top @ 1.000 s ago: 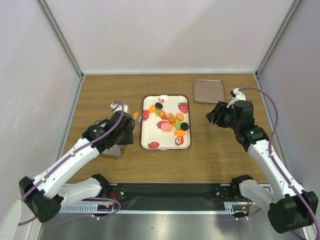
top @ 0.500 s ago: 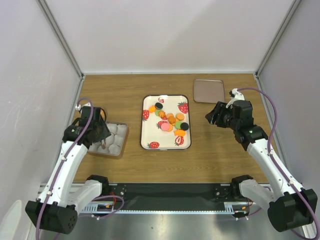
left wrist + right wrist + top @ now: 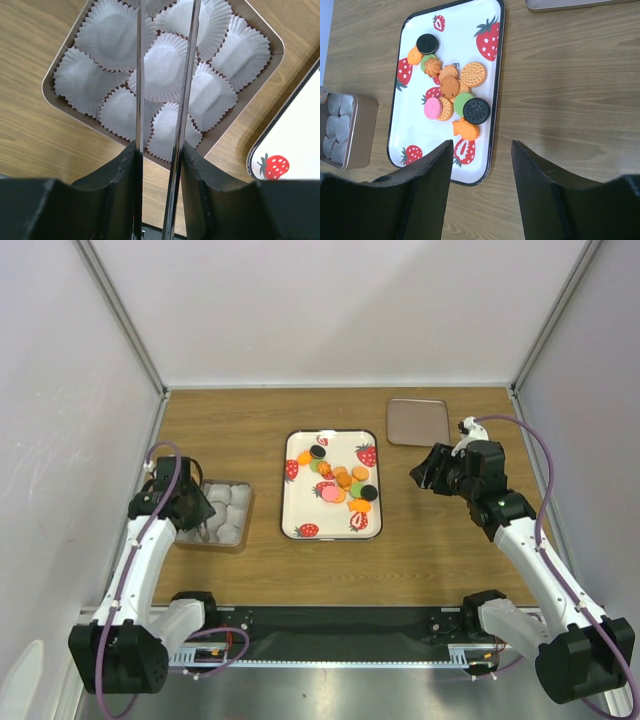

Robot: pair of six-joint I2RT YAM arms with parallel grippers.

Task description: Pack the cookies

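Observation:
The cookies [image 3: 340, 483] lie in a loose pile on the white strawberry-print tray [image 3: 300, 510]: orange, pink, green and black rounds [image 3: 452, 97]. My left gripper [image 3: 190, 506] hovers over the left side of a brown tin [image 3: 240, 530], shut on thin metal tongs [image 3: 139, 75]. The blades reach across the white paper cups [image 3: 165, 67], and their tips run out of the wrist view's top edge. Between the blades at the left gripper [image 3: 159, 150] there is nothing. My right gripper [image 3: 432, 468] hangs open right of the tray, its jaws [image 3: 482, 150] apart over the bare table.
The tin's flat lid [image 3: 417, 421] lies at the back right, its edge [image 3: 570, 4] just behind the tray [image 3: 465, 60]. The tin [image 3: 360, 135] sits left of the tray. Grey walls close in the table on three sides.
My left arm has swung from beside the tray's left edge out to the left, uncovering the tin of paper cups. The right arm has hardly moved.

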